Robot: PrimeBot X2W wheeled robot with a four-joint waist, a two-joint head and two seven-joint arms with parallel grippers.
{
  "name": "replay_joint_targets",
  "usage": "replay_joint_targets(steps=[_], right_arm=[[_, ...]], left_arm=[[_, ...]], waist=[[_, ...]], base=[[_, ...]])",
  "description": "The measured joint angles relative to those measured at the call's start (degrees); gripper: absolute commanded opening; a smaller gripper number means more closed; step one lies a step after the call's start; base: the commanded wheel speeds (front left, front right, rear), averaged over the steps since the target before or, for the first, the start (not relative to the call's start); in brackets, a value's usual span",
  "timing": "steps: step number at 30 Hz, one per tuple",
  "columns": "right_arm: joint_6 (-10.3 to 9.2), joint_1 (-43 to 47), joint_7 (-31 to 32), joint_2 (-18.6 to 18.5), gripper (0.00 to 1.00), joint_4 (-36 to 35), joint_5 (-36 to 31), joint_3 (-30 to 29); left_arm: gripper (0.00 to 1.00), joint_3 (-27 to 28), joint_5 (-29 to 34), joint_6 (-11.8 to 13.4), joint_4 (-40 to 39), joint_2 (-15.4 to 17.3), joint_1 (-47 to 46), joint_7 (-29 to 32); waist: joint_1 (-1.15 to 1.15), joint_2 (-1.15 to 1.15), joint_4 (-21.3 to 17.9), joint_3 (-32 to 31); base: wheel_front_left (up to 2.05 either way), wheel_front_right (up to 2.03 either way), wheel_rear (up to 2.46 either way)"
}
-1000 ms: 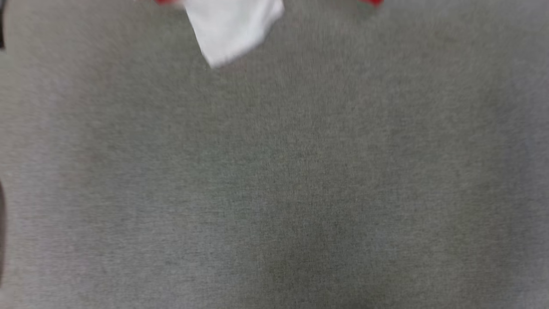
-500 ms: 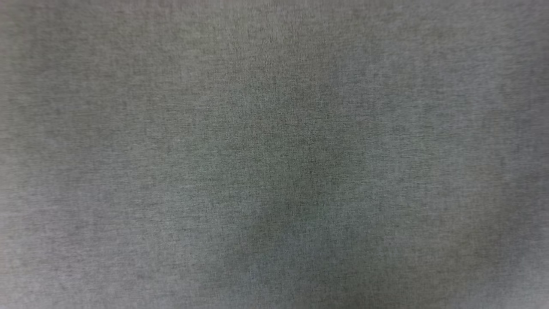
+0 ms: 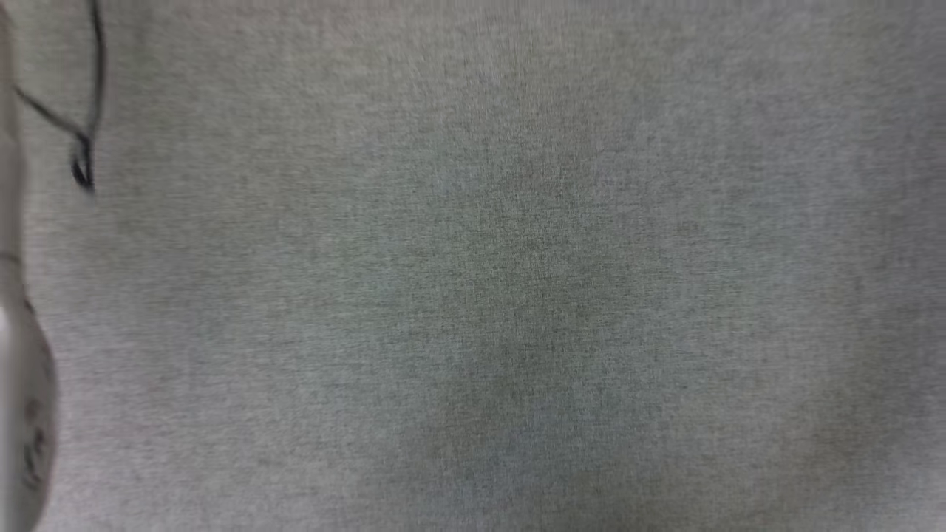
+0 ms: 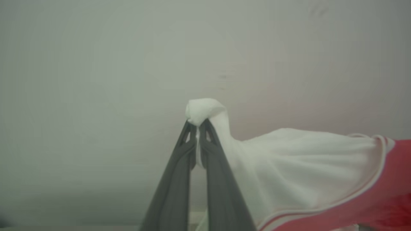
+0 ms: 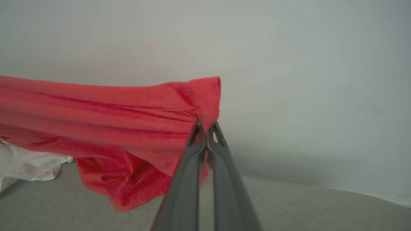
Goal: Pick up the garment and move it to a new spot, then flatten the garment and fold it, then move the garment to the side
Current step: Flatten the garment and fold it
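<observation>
My head camera faces steeply down, close over the grey woven cloth surface (image 3: 517, 295), with a thin black cable (image 3: 94, 89) at its left edge. My left wrist camera looks along my left gripper (image 4: 197, 123), close on the red jersey shirt with white sleeves (image 4: 305, 166), toward a pale blank backdrop (image 4: 96, 80). My right wrist camera looks along my right gripper (image 5: 207, 126) and meets the same shirt and backdrop from the other end, with that grey surface below.

No legible text, no numbers — none
</observation>
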Motion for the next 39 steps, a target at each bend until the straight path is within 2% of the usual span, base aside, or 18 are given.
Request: replay_joint_targets(steps=[4,11,16,19,24,30,35,39], right_arm=[[0.0,7.4,-1.6,-0.7,0.0,0.8,2.9,3.0],[0.02,28.2,-4.0,-2.5,0.0,-1.9,8.9,7.5],[0.03,41.5,-3.4,-3.4,0.0,-5.0,12.6,7.6],[0.1,49.2,-3.0,-4.2,0.0,-7.0,13.8,6.1],[0.13,61.0,-1.0,-4.5,0.0,-10.9,14.3,2.4],[0.2,75.2,3.1,-3.5,0.0,-18.4,13.0,-3.9],[0.2,86.8,8.8,-1.1,0.0,-29.4,9.7,-11.3],[0.08,93.3,14.9,2.2,0.0,-39.7,6.3,-17.0]], left_arm=[[0.0,0.9,-2.8,-0.4,-0.3,-0.7,8.8,-0.1],[0.0,1.7,-6.8,-0.5,-6.3,-2.3,33.5,-0.1],[0.0,2.3,-7.0,-0.4,-12.3,-3.4,50.1,-0.1],[0.0,2.4,-7.2,0.7,-15.8,-3.7,57.9,0.0],[0.0,2.7,-7.9,3.9,-23.9,-3.4,70.4,2.9],[0.0,4.3,-9.9,9.6,-38.1,-1.9,85.7,9.7],[0.0,5.1,-10.8,14.2,-51.1,-0.6,96.7,16.1],[0.0,5.6,-10.8,16.8,-59.0,0.6,100.4,19.3]], waist=[[-0.01,0.0,0.6,-3.9],[-0.01,0.0,1.6,-13.2],[-0.02,0.0,2.2,-20.7],[-0.02,0.0,2.7,-24.9],[-0.04,0.0,3.5,-31.2],[-0.04,0.0,4.0,-37.4],[-0.04,0.0,4.2,-40.4],[-0.03,0.0,4.0,-40.3]], base=[[0.0,0.0,0.0],[0.0,0.0,0.0],[0.0,0.0,0.0],[0.0,0.0,0.0],[0.0,0.0,0.0],[0.0,0.0,0.0],[0.0,0.0,0.0],[0.0,0.0,0.0]])
